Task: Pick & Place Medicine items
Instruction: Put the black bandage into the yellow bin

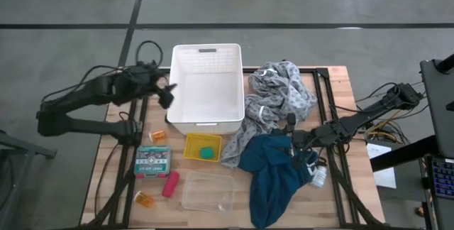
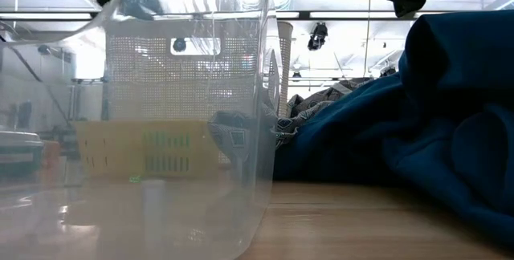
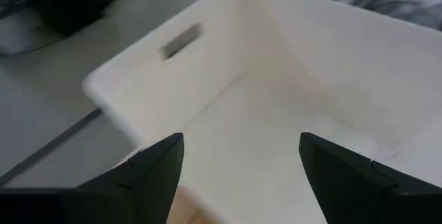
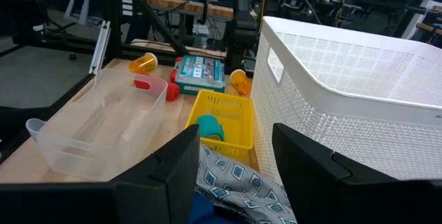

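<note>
My left gripper (image 1: 167,92) (image 3: 242,148) hangs open over the left rim of the white basket (image 1: 206,88), nothing between its fingers. My right gripper (image 1: 291,135) (image 4: 235,137) stands open and empty above the grey patterned cloth (image 1: 280,91) and the blue cloth (image 1: 273,170). On the table's left part lie two orange pill bottles (image 1: 157,136) (image 1: 144,200), a labelled teal box (image 1: 153,160) and a pink-red cylinder (image 1: 170,184). A green roll (image 1: 206,152) (image 4: 209,126) sits in the small yellow basket (image 1: 191,142). A white bottle (image 1: 318,177) lies by the blue cloth's right edge.
A clear plastic tub (image 1: 207,191) (image 4: 90,134) stands near the front edge, in front of the yellow basket. The two cloths are heaped to the right of the white basket. Dark frame rails run along the table's left and right sides.
</note>
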Robot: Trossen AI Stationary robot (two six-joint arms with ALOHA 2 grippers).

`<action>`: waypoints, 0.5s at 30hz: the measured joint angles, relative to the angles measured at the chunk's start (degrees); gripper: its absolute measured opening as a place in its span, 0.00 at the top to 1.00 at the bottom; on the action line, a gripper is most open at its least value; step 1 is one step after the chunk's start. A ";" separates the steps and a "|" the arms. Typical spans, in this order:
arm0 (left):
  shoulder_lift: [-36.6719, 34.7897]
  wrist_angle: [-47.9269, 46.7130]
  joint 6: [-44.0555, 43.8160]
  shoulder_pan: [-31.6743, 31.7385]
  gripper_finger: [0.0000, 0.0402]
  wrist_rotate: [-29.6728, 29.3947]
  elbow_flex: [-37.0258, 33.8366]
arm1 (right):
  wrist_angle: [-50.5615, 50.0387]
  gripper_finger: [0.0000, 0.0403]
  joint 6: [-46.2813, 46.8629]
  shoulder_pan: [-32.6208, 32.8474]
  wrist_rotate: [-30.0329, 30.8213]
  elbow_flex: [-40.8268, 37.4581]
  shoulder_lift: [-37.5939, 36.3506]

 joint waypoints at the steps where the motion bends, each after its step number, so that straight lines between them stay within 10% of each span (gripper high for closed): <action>1: -0.56 -2.84 -1.21 0.00 0.27 -1.26 1.06 | 0.00 0.55 0.00 -0.02 0.02 0.00 0.01; 15: -3.33 -25.83 -14.63 0.15 0.27 -5.87 -1.15 | 0.00 0.55 0.00 -0.01 0.00 0.00 0.00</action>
